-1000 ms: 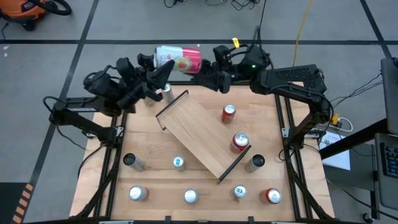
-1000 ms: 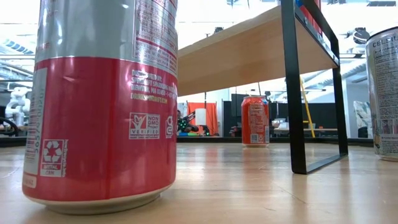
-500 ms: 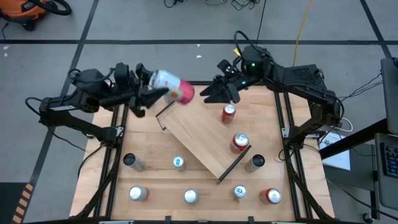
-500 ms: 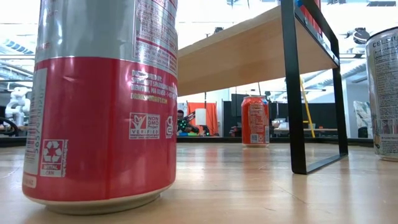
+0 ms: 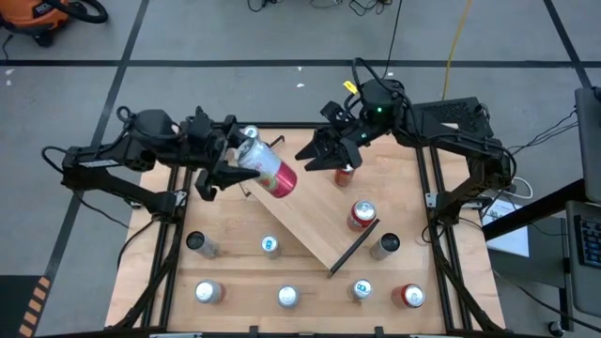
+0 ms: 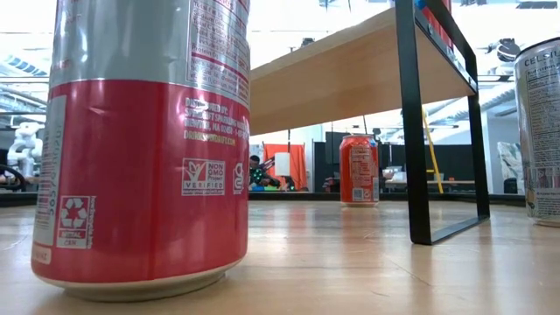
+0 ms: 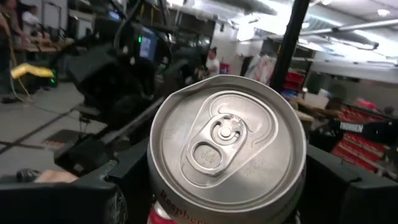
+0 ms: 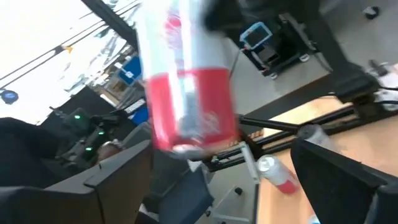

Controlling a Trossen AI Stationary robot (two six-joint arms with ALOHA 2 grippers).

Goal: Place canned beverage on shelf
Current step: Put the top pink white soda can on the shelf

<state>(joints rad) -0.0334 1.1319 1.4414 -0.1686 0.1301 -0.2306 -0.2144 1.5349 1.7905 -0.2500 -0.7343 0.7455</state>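
Since handover, the left gripper (image 5: pixel 228 161), closed around the can (image 5: pixel 266 167), had carried it over the shelf's (image 5: pixel 315 221) eleven-o'clock end; right gripper (image 5: pixel 319 156) hung open, empty.

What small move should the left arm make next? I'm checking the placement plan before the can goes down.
Probably tip the red and silver can upright first. The left tool grips it tilted over the upper end of the shelf, bottom toward the board. The right tool stands open and empty beside it, so a straight lowering would likely land it on an edge.
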